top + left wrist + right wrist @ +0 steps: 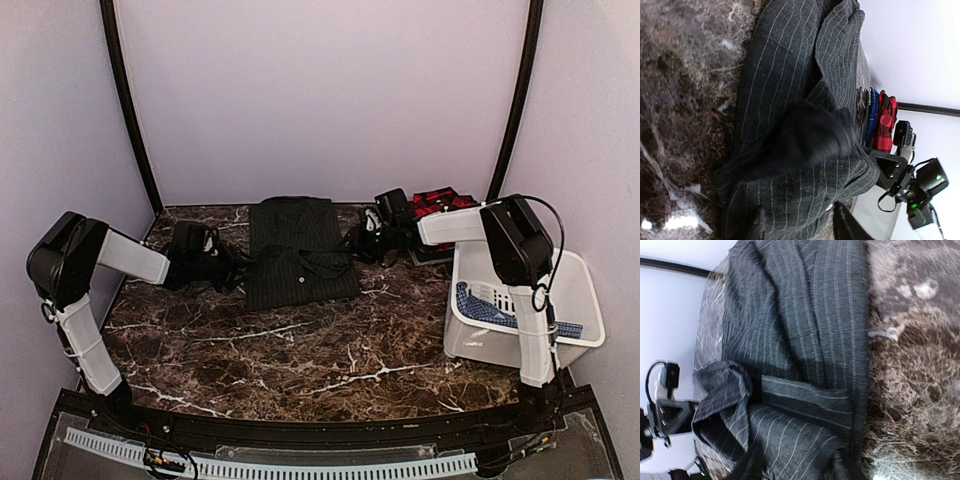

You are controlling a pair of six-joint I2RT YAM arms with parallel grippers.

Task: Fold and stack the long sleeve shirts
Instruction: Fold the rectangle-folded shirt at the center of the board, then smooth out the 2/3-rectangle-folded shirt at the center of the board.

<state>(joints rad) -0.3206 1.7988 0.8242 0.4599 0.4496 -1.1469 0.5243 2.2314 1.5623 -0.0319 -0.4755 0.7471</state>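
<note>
- The dark marble surface (300,350), veined in white, fills the floor of the booth, with pale walls on three sides.
- A white plastic bin (592,318) sits at the surface's 3 o'clock edge, tilted, behind the right arm's upright link.
- The charcoal pinstripe shirt (298,250) lies folded into a rough rectangle toward 12 o'clock from the surface's middle, collar end at the far side. A loose flap lies bunched across its near half.
- The left arm (130,257) reaches in from 9 o'clock, low over the surface. In its wrist view its jaws stand parted, with the shirt's striped edge lying slack between the fingers (760,225), not pinched.
- The right arm (450,228) reaches in from 3 o'clock to the shirt's opposite edge. Its jaws are likewise parted, and a fold of pinstripe cloth runs between the fingers (844,467) without being clamped.
- The red-and-black plaid shirt (440,203) lies at 1 o'clock near the back wall, behind the right arm's wrist, just beside the bin's far corner.
- A blue patterned cloth (490,303) lies inside the bin.
</note>
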